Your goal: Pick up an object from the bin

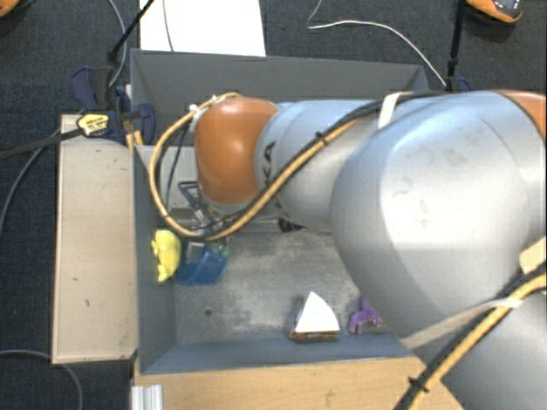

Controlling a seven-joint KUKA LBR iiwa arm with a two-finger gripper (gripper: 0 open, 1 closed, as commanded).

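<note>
Gripper (202,222) under orange wrist cover (229,148), at bin's (256,75) 9 o'clock wall; open, closed or holding anything: cannot tell. Blue block (203,265) just at its 6 o'clock, yellow toy (165,254) beside block, at 8. White wedge (315,314) and purple bit (366,318) close together, toward 4. Arm (410,195) covers bin's 3 o'clock half.

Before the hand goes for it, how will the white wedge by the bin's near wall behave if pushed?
The white wedge rests on a broad flat base, so it would probably slide, not roll. Its faces slope to a point, so a grip from above may slip. It looks stiff.
</note>
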